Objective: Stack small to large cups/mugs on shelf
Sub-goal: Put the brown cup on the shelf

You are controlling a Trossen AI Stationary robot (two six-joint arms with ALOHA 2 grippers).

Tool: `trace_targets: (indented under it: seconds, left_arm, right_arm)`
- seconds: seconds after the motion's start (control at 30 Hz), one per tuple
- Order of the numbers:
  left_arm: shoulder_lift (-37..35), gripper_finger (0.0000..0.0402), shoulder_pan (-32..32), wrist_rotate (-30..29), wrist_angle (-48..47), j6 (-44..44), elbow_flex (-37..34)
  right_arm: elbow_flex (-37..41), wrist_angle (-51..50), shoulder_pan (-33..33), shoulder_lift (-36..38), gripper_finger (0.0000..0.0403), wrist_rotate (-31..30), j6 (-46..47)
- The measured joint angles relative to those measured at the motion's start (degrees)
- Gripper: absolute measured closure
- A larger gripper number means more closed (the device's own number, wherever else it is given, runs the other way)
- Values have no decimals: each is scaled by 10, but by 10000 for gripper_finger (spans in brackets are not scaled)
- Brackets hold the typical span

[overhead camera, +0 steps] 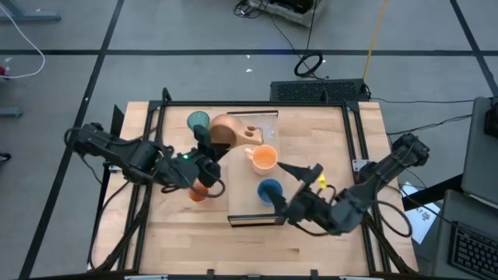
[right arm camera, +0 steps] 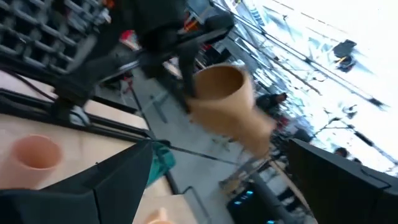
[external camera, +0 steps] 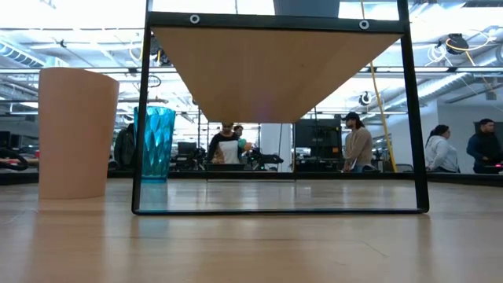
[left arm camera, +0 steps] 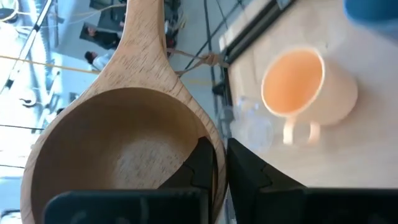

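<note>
My left gripper (overhead camera: 206,146) is shut on the tan handled mug (overhead camera: 227,132) and holds it over the far end of the shelf (overhead camera: 247,211). The mug also shows in the right wrist view (right arm camera: 227,106). The orange handled mug (overhead camera: 264,158), the blue cup (overhead camera: 270,189) and the clear glass cup (left arm camera: 255,124) stand on the shelf. The teal tumbler (overhead camera: 199,120) and the small orange cup (overhead camera: 198,193) stand on the table left of the shelf. My right gripper (overhead camera: 288,190) is open just right of the blue cup, holding nothing. My left gripper pinches the tan mug's rim wall (left arm camera: 217,149), one finger (left arm camera: 200,163) inside the bowl and the other (left arm camera: 244,171) outside. The fingers come from the table's left. The mug is lifted clear and tipped, its mouth toward the gripper and its handle (overhead camera: 250,134) pointing right.
The shelf stands raised on a black frame (external camera: 141,157). In the low view the small orange cup (external camera: 75,134) stands left of that frame and the teal tumbler (external camera: 157,141) behind its left leg. People stand in the room beyond the table. Bare tabletop (overhead camera: 179,233) lies near the front left.
</note>
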State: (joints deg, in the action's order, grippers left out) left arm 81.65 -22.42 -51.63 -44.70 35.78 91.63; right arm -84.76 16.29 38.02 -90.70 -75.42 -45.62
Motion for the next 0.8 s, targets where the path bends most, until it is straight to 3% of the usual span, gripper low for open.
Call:
trace_targets:
  seconds: [0.33,0.6,0.8]
  left_arm:
    - [0,377,14,72,-56,-71,137]
    - [0,378,47,238,-129,-187,242]
    - [-1,378,103,364,-196,-279,302]
  right_arm:
    - [107,2,38,43,39,-77,102]
    - [182,58,53,61,39,-146,130]
    - [247,139,60,75,39,-146,134]
